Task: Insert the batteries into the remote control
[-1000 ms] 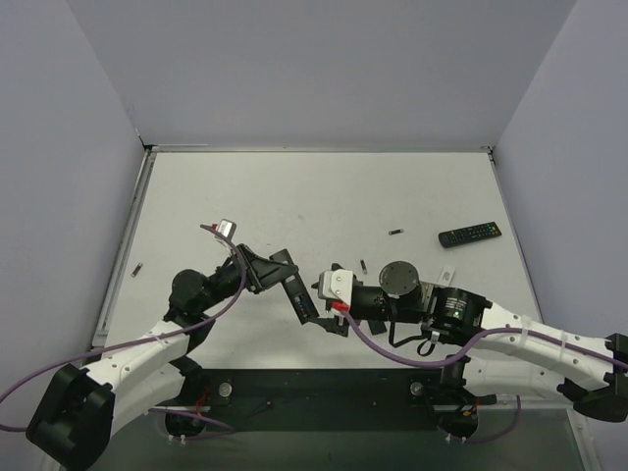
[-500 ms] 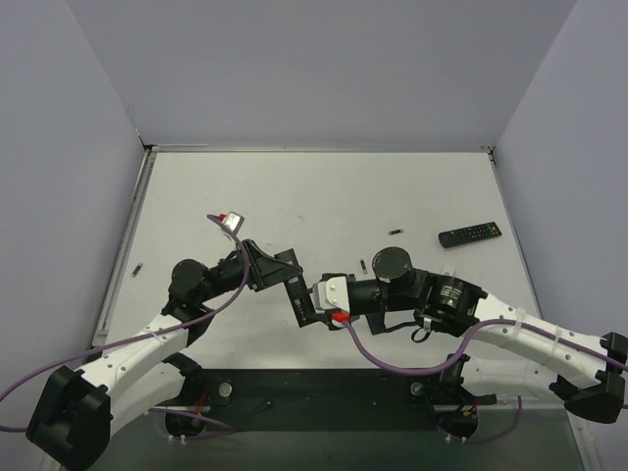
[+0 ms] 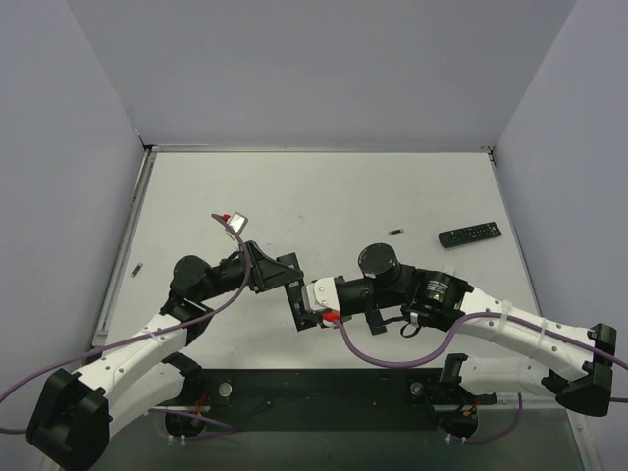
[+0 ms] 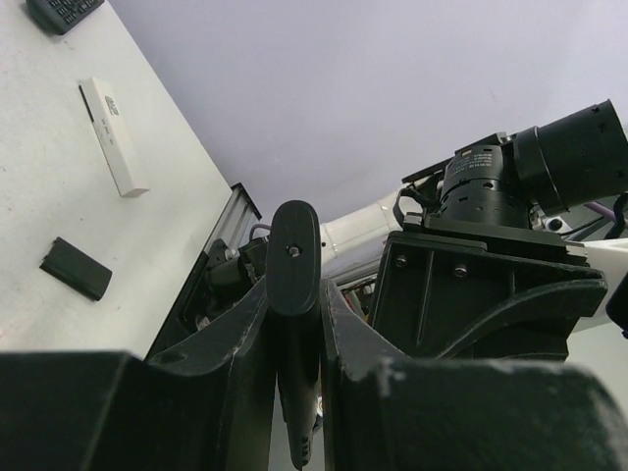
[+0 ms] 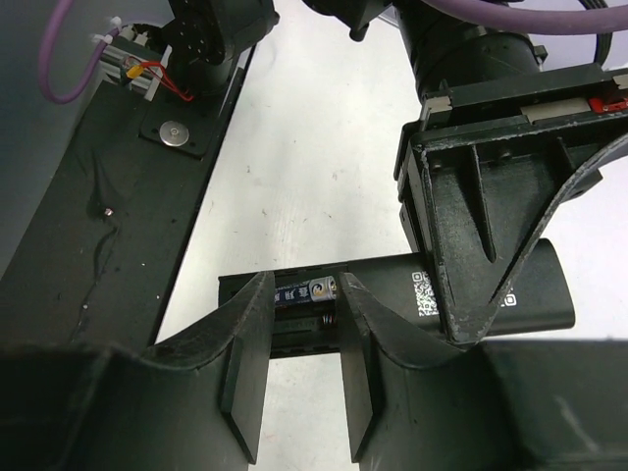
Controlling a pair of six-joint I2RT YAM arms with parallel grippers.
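Black plastic is filling the nearest view. The left gripper is clamping the remote by its front and back faces and holding it above the table, with the open battery bay facing the right gripper. That gripper's fingers are standing apart on either side of a battery that is lying in one slot of the bay. I cannot tell whether the pads are pressing on it. The slot beside it is looking empty, with only what seems to be a spring showing.

By my reading, the first cell is being seated, so the job is sitting roughly halfway. The next move is calling for a gentle push to bed this cell flat, then a straight pull back that is not dragging it out again.

Farther off on the right, a loose battery is lying on the table, well apart from both arms. A second remote is resting to the right of it.
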